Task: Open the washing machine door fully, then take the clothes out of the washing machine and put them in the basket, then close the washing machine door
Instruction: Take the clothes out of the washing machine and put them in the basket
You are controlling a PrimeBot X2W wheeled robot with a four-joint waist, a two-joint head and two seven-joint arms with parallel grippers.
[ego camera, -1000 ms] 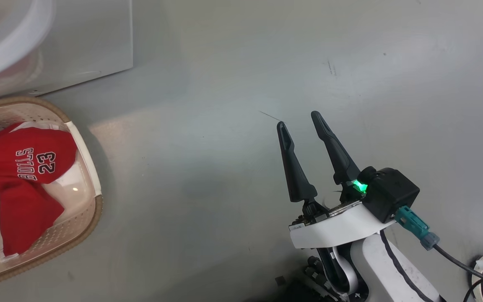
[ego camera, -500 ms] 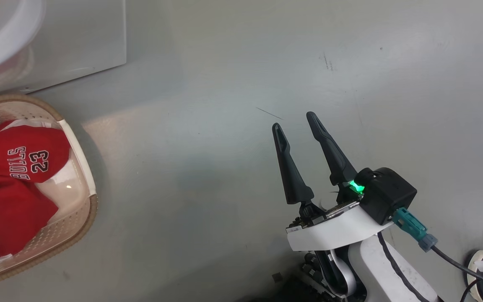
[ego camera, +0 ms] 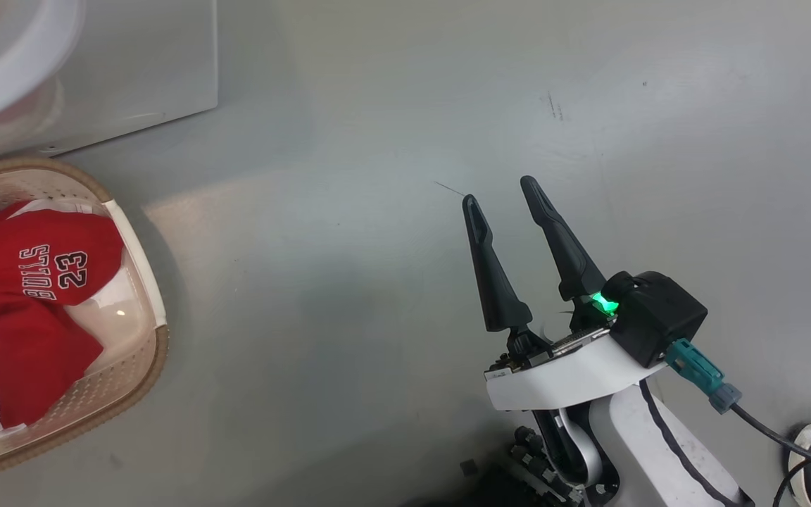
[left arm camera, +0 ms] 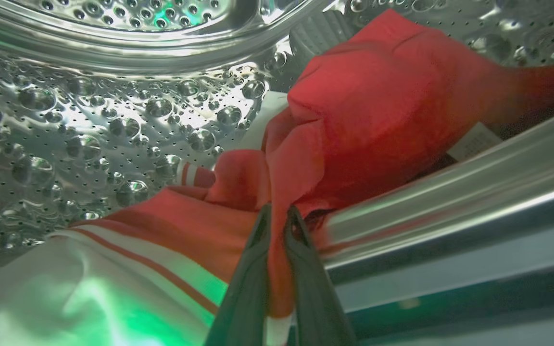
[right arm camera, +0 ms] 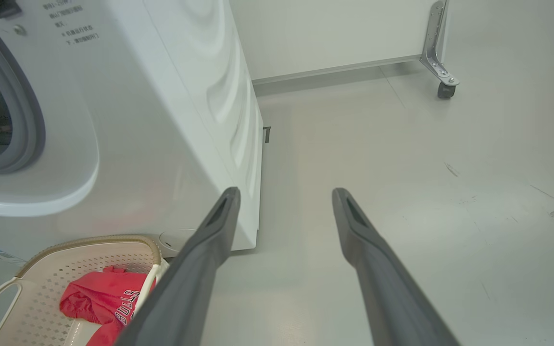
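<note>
Two dark fingers of the left gripper [left arm camera: 277, 214] rise from the bottom edge of the left wrist view, pinched nearly together, and a fold of red cloth with a white hem is caught right between them, a firm hold on the clothes [left arm camera: 368, 96]. Just past the fingertips the red fabric bunches up and bulges toward the upper right of the frame, while a white panel with red stripes spreads across the lower left, washed in green light. Behind all that, the dimpled, perforated steel drum [left arm camera: 89, 120] curves over the upper left, and its bright lip cuts across the right side. Over to the head view: the right gripper [ego camera: 500, 193] sits at the lower right, fingers spread wide with nothing between them, above bare grey floor [ego camera: 349, 282]. At the left edge the basket [ego camera: 145, 366] stands on that floor, and a red jersey [ego camera: 39, 274] reading "BULLS 23" lies inside it. Just beyond the basket, in the upper left corner, is the white machine [ego camera: 131, 70]. In the right wrist view its grey seal [right arm camera: 31, 120] rings the opening at the left edge, and far off at the upper right a small caster [right arm camera: 445, 89] rests on the floor.
</note>
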